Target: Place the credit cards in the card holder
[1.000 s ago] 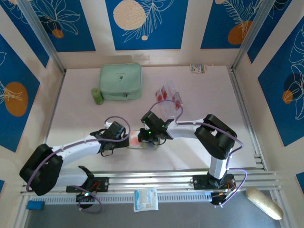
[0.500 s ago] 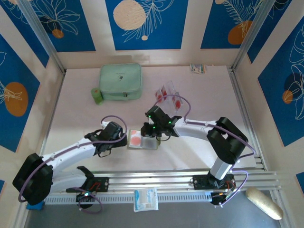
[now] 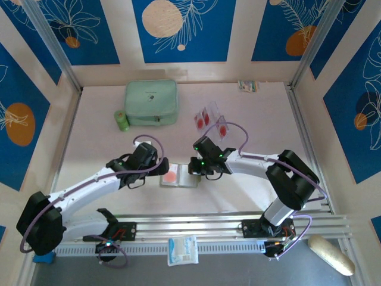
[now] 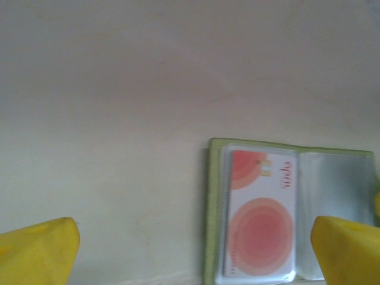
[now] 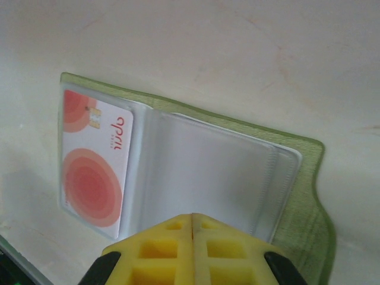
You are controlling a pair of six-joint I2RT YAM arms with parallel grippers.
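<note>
On the bench (image 3: 89,149), far left, a small green roll (image 3: 121,120) stands touching the left side of a mint-green zip case (image 3: 151,102), which lies flat near the back wall. The left gripper (image 4: 193,252) sits just left of the card holder (image 3: 178,177), its jaws wide apart and holding nothing; in the left wrist view the 2 yellow fingertips (image 4: 38,249) flank the holder's left half, the left one above bare bench and the right one above the clear sleeve. The card holder lies open and flat near the middle of the bench, between the 2 grippers, olive-green border outward and clear sleeves upward. 1 credit card (image 5: 95,160), white with red circles, sits inside the left sleeve; the sleeve beside it is plain clear plastic. The right gripper (image 5: 192,237) is at the holder's right half with its jaws together, gripping nothing; contact with the sleeve cannot be told. Further right and toward the back, well apart from the holder, the loose credit cards (image 3: 209,117) lie in a small overlapping cluster. A small printed packet (image 3: 248,86) rests at the far edge.
</note>
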